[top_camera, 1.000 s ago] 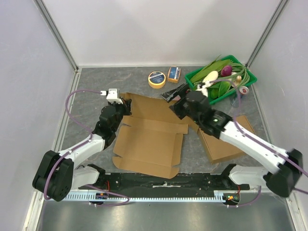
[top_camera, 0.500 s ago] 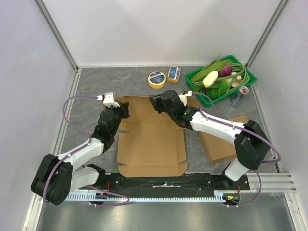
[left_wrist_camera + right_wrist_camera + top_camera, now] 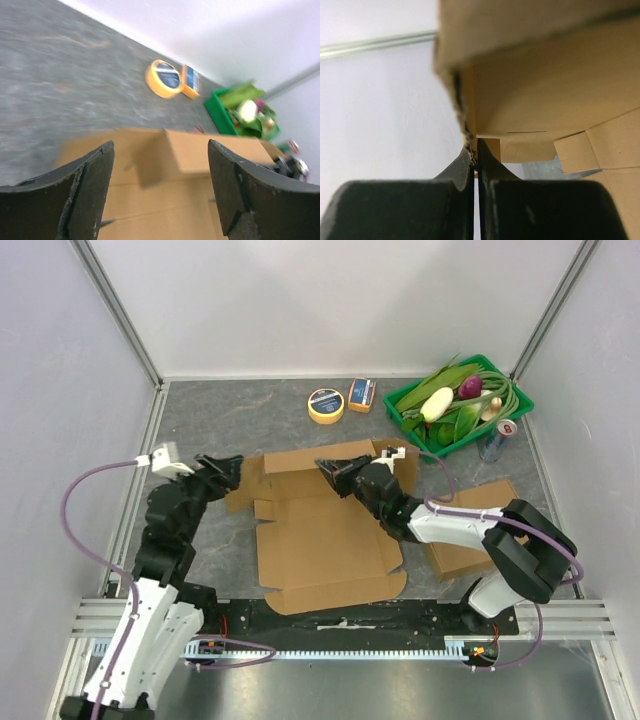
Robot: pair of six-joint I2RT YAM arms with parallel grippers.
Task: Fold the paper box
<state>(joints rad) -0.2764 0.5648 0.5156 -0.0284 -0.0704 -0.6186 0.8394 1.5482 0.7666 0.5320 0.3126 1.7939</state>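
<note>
The paper box [image 3: 325, 545] lay open and mostly flat close to the near edge of the counter [image 3: 220, 410], about in the middle, just past where the arms were bolted down. A second piece of brown cardboard [image 3: 455, 558] lay on the right side, partly under the right arm. A moment earlier the left claw [image 3: 225, 470] had been pinching the box's far left edge. Now it had let go. Its fingers stood wide apart with nothing between them, and the arm had swung out toward the left edge of the counter, just off the box's far left corner. At the same time the right claw [image 3: 328, 472], which had been open, had snapped tight onto the back flap [image 3: 320, 455] and was holding that thin edge up off the counter. The box had also turned and slid a little. So the hold had passed from one arm to the other, and it looked like the first fold was only starting, with the side flaps not folded yet. Farther back sat a roll of yellow tape [image 3: 326, 405] and a small orange pack [image 3: 361, 394], and a green tray [image 3: 520, 400] of vegetables stood in the far right corner.
</note>
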